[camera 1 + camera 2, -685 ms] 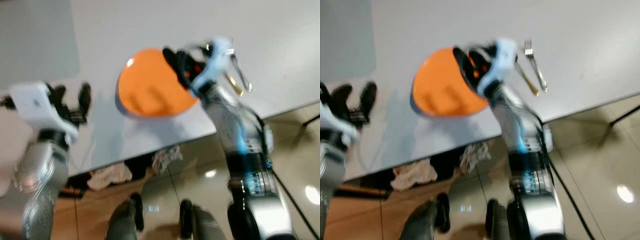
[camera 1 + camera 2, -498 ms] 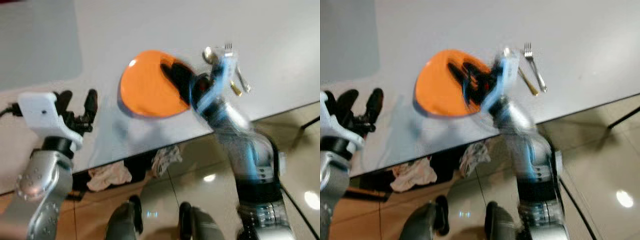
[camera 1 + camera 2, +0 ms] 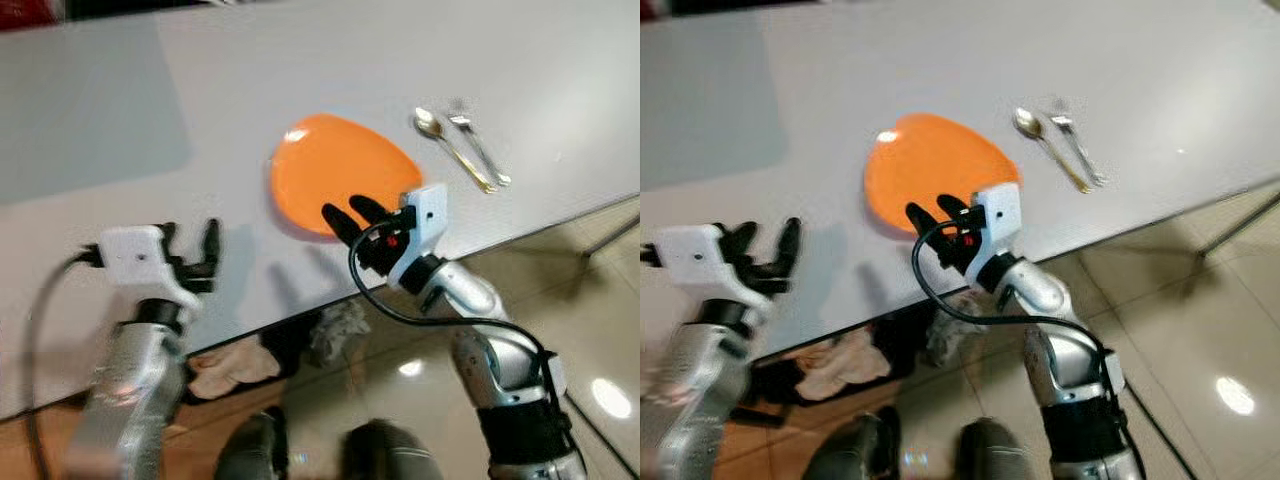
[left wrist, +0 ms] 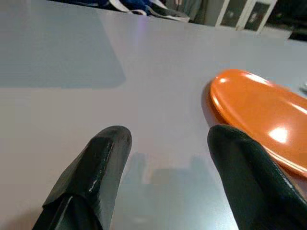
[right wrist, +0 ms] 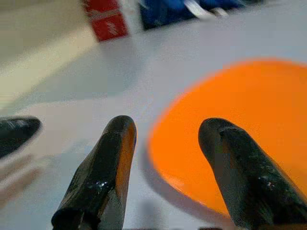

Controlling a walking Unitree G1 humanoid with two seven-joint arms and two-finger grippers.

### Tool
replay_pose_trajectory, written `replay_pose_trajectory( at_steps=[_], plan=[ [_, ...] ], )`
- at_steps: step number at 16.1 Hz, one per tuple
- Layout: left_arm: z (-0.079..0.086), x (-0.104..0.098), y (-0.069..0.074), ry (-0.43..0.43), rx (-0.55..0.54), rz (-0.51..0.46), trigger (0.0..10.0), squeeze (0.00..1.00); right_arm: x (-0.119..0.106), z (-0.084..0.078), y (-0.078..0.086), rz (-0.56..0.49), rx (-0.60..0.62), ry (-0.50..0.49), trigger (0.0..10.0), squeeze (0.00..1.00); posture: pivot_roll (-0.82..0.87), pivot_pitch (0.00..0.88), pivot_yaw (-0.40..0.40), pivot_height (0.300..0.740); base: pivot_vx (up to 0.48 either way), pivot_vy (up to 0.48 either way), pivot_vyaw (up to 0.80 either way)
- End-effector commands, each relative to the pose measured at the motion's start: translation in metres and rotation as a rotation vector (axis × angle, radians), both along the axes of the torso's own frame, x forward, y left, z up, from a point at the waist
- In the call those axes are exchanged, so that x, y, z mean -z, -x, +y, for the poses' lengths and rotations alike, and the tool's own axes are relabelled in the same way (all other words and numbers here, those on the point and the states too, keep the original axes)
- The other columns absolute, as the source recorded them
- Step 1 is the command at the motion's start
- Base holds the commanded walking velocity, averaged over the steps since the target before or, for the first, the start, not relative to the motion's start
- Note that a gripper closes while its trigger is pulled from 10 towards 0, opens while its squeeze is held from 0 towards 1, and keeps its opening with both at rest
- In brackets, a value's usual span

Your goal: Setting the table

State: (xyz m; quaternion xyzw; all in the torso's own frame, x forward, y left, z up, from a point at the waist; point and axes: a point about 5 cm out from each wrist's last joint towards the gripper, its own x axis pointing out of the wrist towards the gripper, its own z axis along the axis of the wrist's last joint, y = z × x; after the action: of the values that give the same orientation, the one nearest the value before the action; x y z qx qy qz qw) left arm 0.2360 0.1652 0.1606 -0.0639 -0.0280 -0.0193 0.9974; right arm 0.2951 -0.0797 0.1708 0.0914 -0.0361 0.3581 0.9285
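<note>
An orange plate [image 3: 335, 170] lies flat on the white table [image 3: 300, 70] close to its near edge. A gold spoon [image 3: 450, 146] and a silver fork [image 3: 480, 148] lie side by side just right of the plate. My right gripper [image 3: 350, 213] hovers at the plate's near rim, open, with nothing between its fingers [image 5: 108, 167]; the plate [image 5: 240, 129] shows beyond them. My left gripper [image 3: 190, 237] is open over bare table to the left of the plate [image 4: 264, 115], holding nothing.
A grey shadow [image 3: 90, 110] lies at the table's back left. Below the table edge are crumpled cloths [image 3: 235, 360] on the tiled floor, and my feet [image 3: 320, 450]. A red box [image 5: 106, 20] and blue items sit at the table's far side.
My right gripper has moved from over the orange plate and drawn back toward the table edge. The plate still rests flat on the table. The camera has shifted.
</note>
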Motion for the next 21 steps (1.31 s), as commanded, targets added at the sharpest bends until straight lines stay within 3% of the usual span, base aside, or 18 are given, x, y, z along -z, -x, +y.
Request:
replay_pose_trajectory(
  at_steps=[1, 3, 6, 7, 9, 10, 13, 21],
  plan=[
    [-0.010, 0.004, 0.001, -0.018, 0.053, 0.002, 10.0, 0.00, -0.001, 0.005, 0.005, -0.007, -0.077, -0.032, 10.0, 0.00, -0.04, 0.138, -0.028, 0.740, 0.000, 0.472, 0.77],
    [-0.016, 0.004, -0.001, -0.060, 0.094, -0.018, 10.0, 0.00, 0.002, 0.007, 0.003, 0.018, -0.055, -0.007, 10.0, 0.00, -0.03, 0.134, -0.027, 0.740, 0.000, 0.472, 0.30],
    [-0.020, 0.004, -0.002, -0.073, 0.125, -0.036, 10.0, 0.00, -0.001, 0.011, 0.005, -0.027, -0.109, -0.019, 10.0, 0.00, -0.04, 0.129, -0.021, 0.740, 0.000, 0.472, 0.53],
    [-0.021, 0.003, -0.003, -0.075, 0.135, -0.044, 10.0, 0.00, -0.001, 0.010, 0.004, -0.036, -0.099, 0.023, 10.0, 0.00, -0.04, 0.127, -0.022, 0.740, 0.000, 0.472, 0.80],
    [-0.022, 0.001, -0.006, -0.076, 0.148, -0.057, 10.0, 0.00, -0.002, 0.011, 0.005, -0.037, -0.128, -0.012, 10.0, 0.00, -0.04, 0.127, -0.020, 0.740, 0.000, 0.471, 0.80],
    [-0.024, 0.001, -0.007, -0.085, 0.166, -0.061, 10.0, 0.00, 0.003, 0.012, 0.003, -0.006, -0.098, 0.027, 10.0, 0.00, -0.04, 0.125, -0.020, 0.740, 0.000, 0.472, 0.00],
    [-0.030, 0.000, -0.005, -0.085, 0.236, -0.066, 10.0, 0.00, 0.003, 0.010, 0.003, -0.001, -0.101, -0.012, 10.0, 0.00, -0.04, 0.125, -0.017, 0.740, 0.000, 0.472, 0.00],
    [-0.022, -0.007, -0.012, -0.108, 0.225, -0.087, 10.0, 0.00, 0.003, 0.008, 0.007, -0.012, -0.102, -0.024, 10.0, 0.00, -0.04, 0.130, -0.009, 0.740, 0.000, 0.469, 0.00]
  ],
)
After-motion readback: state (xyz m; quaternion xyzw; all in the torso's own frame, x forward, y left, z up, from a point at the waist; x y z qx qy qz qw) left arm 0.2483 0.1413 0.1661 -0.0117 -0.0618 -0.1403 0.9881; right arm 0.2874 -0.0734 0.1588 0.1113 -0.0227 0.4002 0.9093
